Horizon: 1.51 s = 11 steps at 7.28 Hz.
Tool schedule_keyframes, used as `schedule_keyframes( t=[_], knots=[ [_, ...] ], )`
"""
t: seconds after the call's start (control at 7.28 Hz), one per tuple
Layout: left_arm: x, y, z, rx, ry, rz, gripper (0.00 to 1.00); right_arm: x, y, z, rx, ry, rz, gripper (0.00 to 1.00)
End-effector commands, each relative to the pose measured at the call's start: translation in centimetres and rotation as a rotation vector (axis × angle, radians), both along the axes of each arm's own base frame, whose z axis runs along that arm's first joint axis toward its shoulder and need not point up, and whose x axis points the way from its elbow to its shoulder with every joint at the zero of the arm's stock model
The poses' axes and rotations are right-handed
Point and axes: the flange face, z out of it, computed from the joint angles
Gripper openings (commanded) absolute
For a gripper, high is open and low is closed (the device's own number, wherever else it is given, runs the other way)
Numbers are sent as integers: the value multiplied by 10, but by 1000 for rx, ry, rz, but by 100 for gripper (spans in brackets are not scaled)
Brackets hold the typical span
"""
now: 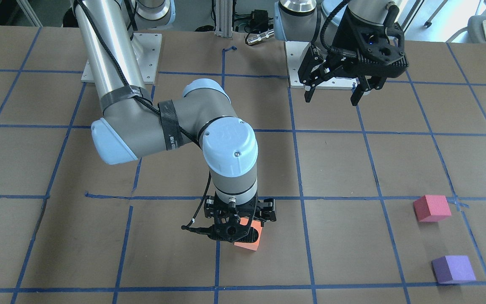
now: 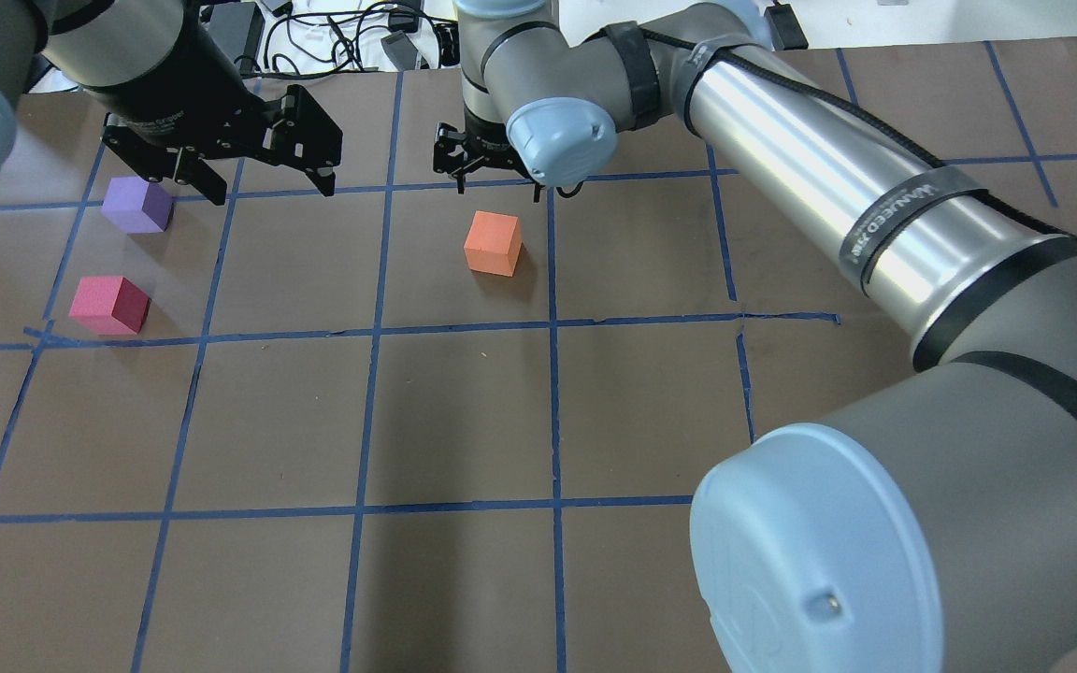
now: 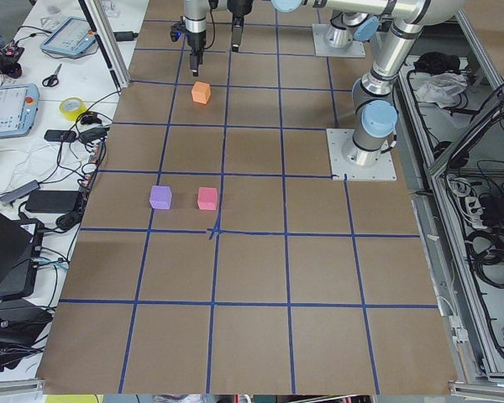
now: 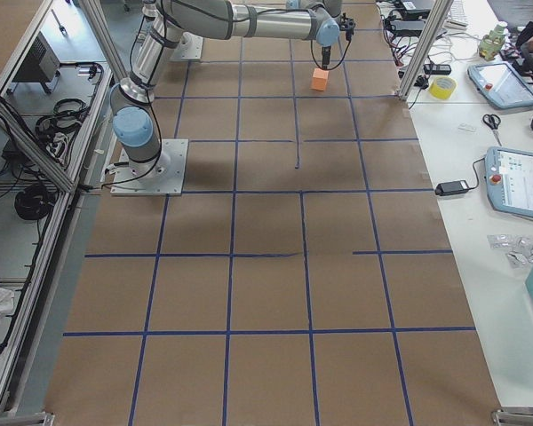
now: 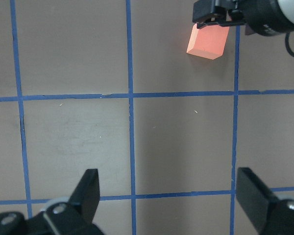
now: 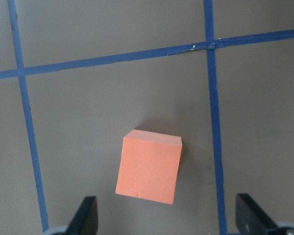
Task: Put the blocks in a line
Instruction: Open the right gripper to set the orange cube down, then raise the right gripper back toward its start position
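Right tool (image 2: 498,187) spread over orange block (image 1: 249,241), half hiding it in front view; left tool (image 1: 332,100) also spread

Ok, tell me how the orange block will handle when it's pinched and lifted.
The orange block looks matte and foam-like, so it is probably light and grippy, not slippery. Its flat faces suggest it will slide, not roll, if nudged. It sits slightly skewed to the open right gripper, so it may twist on closing.

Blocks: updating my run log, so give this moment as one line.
right claw open above orange block | left claw open, empty, raised | red block near purple block, orange block far off | line not made
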Motion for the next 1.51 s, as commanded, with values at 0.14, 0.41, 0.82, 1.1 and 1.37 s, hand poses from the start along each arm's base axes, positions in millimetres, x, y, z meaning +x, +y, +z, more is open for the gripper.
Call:
schedule_keyframes(
  t=[0.14, 0.41, 0.82, 1.1, 1.37],
  knots=[
    [-1, -1, -3, 10, 1, -2, 100, -129, 17, 110, 32, 41, 90, 100],
    [-24, 12, 3, -2, -3, -48, 100, -196, 51, 129, 17, 65, 203, 100],
    [-25, 5, 2, -6, -4, -46, 100, -265, 99, 138, -20, 73, 171, 100],
    [-24, 6, -2, 1, -3, -39, 100, -270, 95, 136, -42, 96, 155, 100],
    [-24, 4, 1, -5, -1, -44, 100, -273, 116, 147, 6, 210, 151, 100]
  ],
)
